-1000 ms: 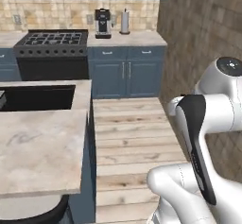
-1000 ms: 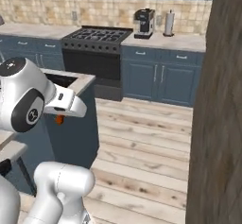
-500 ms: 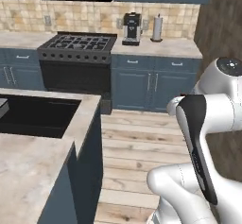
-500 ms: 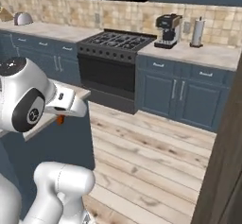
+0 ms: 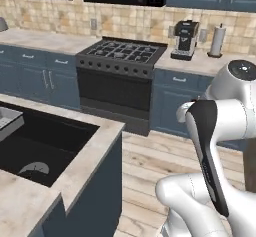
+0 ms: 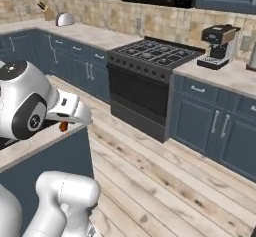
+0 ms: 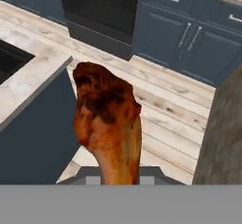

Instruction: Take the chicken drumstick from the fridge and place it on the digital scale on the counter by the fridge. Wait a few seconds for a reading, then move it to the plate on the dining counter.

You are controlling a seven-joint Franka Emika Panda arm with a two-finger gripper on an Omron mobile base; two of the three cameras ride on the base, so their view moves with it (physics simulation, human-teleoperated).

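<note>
The chicken drumstick [image 7: 108, 124], orange-brown with dark charred patches, stands thick end up in the middle of the hand view. My gripper [image 6: 65, 123] is shut on its lower end, and a small orange piece of the chicken drumstick [image 6: 63, 126] shows under the white hand. It hangs beside the corner of the dining counter [image 5: 85, 166], whose beige marbled top also appears as dining counter [image 7: 33, 83] at the left, with plank floor below. The fridge, the digital scale and the plate are out of view.
A dark sink basin [image 5: 40, 146] is sunk into the island top. Across the wooden floor [image 6: 170, 181] stand blue cabinets, a black stove [image 5: 120, 76], a coffee maker [image 6: 217, 46] and a paper towel roll [image 5: 218, 41]. A grey-brown wall [image 7: 222, 133] rises on the right.
The whole picture has slid to the right and the stove has grown larger, so the base has turned and moved. The drumstick stays in the shut gripper.
</note>
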